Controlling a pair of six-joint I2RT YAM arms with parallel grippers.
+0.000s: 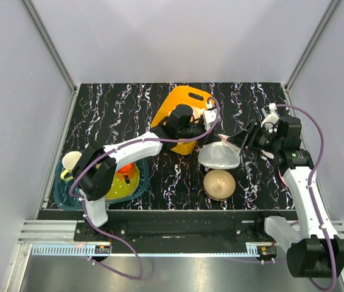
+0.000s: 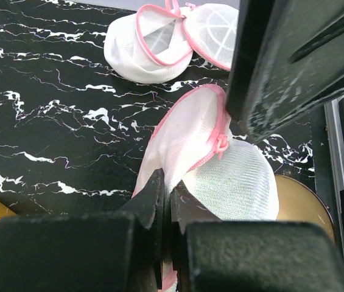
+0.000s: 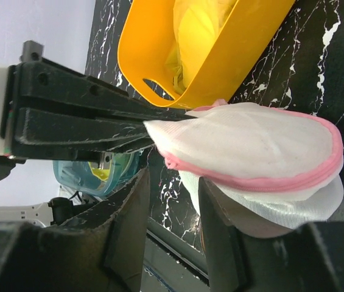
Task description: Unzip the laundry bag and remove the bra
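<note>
Pinching one end of the round white mesh laundry bag (image 1: 220,155) with pink zip trim mid-table in the closed left gripper (image 2: 167,190); the parted right gripper (image 3: 175,194) just beside it at the same end; bra hidden.

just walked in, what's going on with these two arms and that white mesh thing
The left tool is shut on an edge of the laundry bag, pinching the mesh by its pink trim. The right tool is open, its fingers close to the bag's pink rim but not clamped on it. The bag hangs beside a tan bowl. The zip looks closed, its pull is not gripped, and no bra is visible.
</note>
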